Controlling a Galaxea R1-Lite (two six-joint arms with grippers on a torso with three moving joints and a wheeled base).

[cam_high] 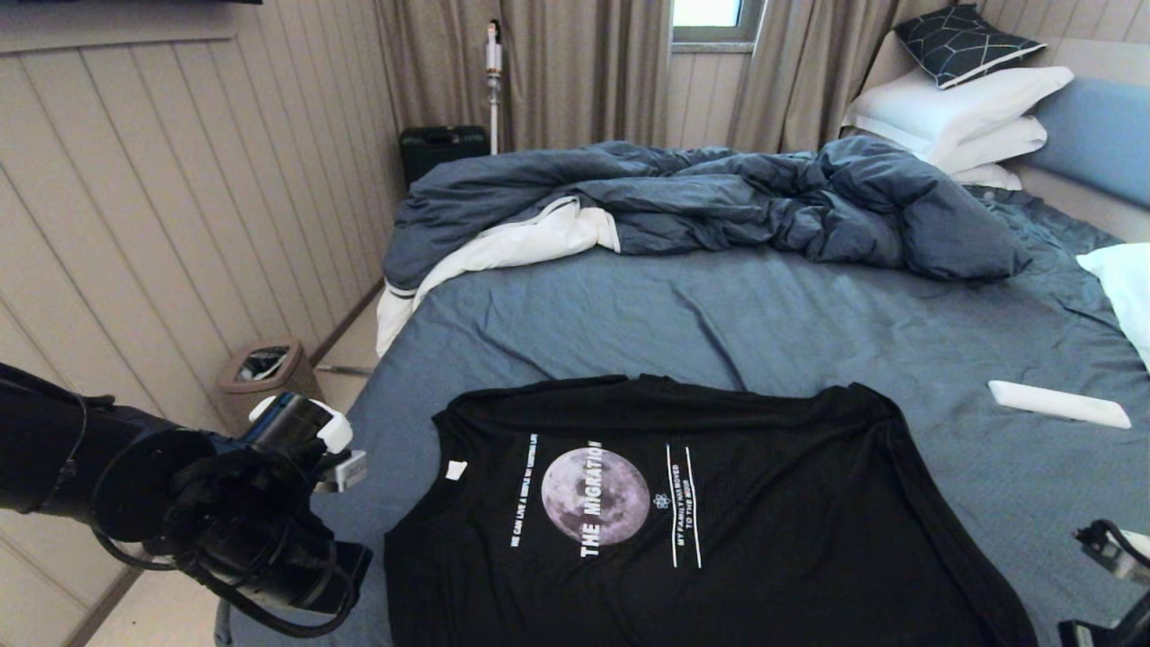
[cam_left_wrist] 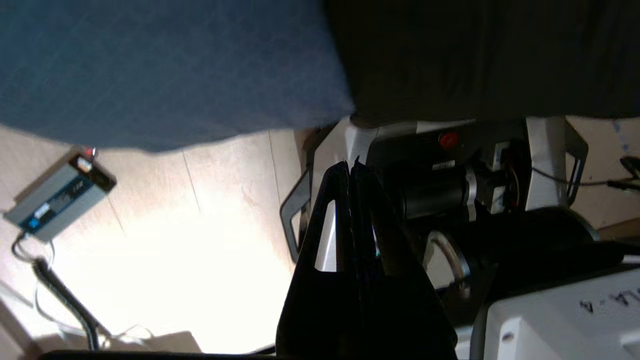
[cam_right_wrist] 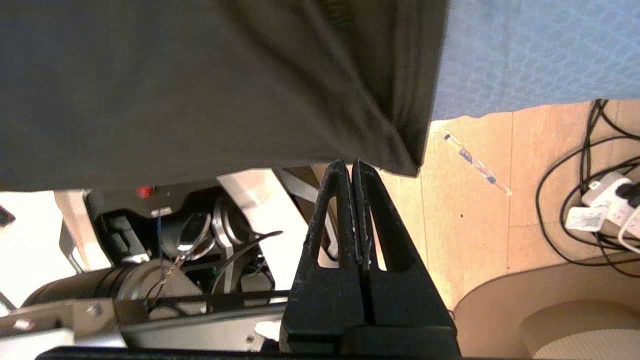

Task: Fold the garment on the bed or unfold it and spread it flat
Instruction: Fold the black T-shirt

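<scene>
The garment [cam_high: 719, 521], a black T-shirt with a grey moon print and white lettering, lies spread flat on the bed [cam_high: 809, 323], print up, at the near edge. Its near end hangs over that edge. My left arm [cam_high: 243, 512] is off the bed's near left corner. In the left wrist view, my left gripper [cam_left_wrist: 350, 165] is shut and empty, close to the hanging garment [cam_left_wrist: 475, 55] and the sheet [cam_left_wrist: 150, 65]. My right arm [cam_high: 1110, 548] shows at the near right corner. My right gripper [cam_right_wrist: 351, 164] is shut and empty, just off the garment's hanging corner [cam_right_wrist: 400, 150].
A rumpled dark blue duvet [cam_high: 719, 198] and white pillows [cam_high: 961, 108] lie at the far side. A flat white object [cam_high: 1060, 404] rests on the sheet at right. A waste bin [cam_high: 265, 368] stands by the wall. A power box [cam_left_wrist: 60, 197] and cables [cam_right_wrist: 600, 200] lie on the floor.
</scene>
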